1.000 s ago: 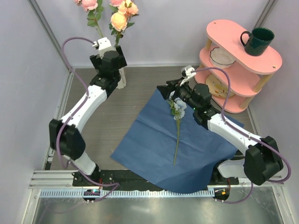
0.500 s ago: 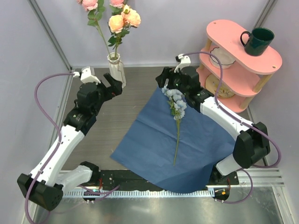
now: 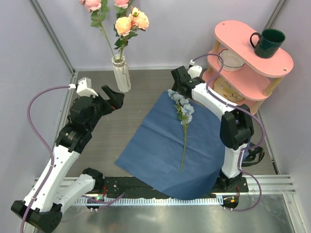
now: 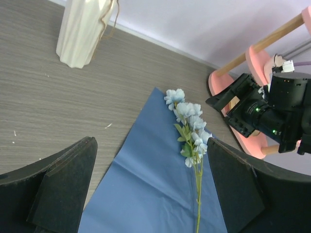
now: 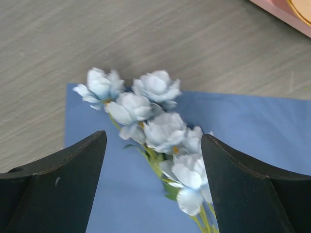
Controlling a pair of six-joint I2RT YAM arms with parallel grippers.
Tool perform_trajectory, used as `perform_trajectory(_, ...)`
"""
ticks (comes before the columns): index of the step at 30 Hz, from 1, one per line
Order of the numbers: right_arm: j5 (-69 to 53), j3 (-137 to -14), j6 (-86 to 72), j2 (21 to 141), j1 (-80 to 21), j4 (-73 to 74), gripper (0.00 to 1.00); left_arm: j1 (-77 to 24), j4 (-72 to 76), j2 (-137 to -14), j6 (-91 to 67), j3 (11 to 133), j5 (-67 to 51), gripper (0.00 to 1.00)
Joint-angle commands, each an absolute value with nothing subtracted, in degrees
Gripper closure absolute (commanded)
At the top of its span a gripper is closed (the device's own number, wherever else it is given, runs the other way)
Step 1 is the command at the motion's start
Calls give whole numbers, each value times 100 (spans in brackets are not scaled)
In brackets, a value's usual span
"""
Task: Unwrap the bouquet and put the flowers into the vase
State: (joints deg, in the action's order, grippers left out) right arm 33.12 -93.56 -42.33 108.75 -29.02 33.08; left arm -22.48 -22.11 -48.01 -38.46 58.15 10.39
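Top view: pink and peach flowers [image 3: 128,20] stand in the vase [image 3: 121,75]; one blue stem [image 3: 184,138] lies on the paper [image 3: 155,153]. Left wrist: left gripper [image 4: 150,187] spread wide, empty; right wrist: right gripper [image 5: 153,145] gapes above that stem, gripping nothing.

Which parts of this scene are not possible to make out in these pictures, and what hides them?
- Top view: the pink roses in the vase are cut off by the upper edge.
- Left wrist view: the vase's neck and rim lie beyond the upper edge.
- Right wrist view: the pale blue flower is slightly blurred, and its stem runs off the lower edge.
- Top view: the white bowl is partly hidden under the top shelf.
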Motion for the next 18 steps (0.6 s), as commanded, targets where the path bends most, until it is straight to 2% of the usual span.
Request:
perform_trajectory(1, 3799, -9285, -5078, 10198, -2900, 4175, 16, -2224, -2066, -4912, -3990, 5660, 660, 0)
perform_trajectory(9, 2664, -6552, -5484, 8597, -3146, 3007, 18, -2224, -1987, -4984, -4060, 5529, 185, 0)
perform_trajectory(11, 2558, -6242, -5441, 8369, -3269, 2769, 20, -2224, -1995, -4870, -4078, 5450, 158, 0)
perform_trajectory(18, 2286, -5117, -5441, 8375, -3744, 2102, 27, -2224, -1943, -4483, -4175, 5081, 141, 0)
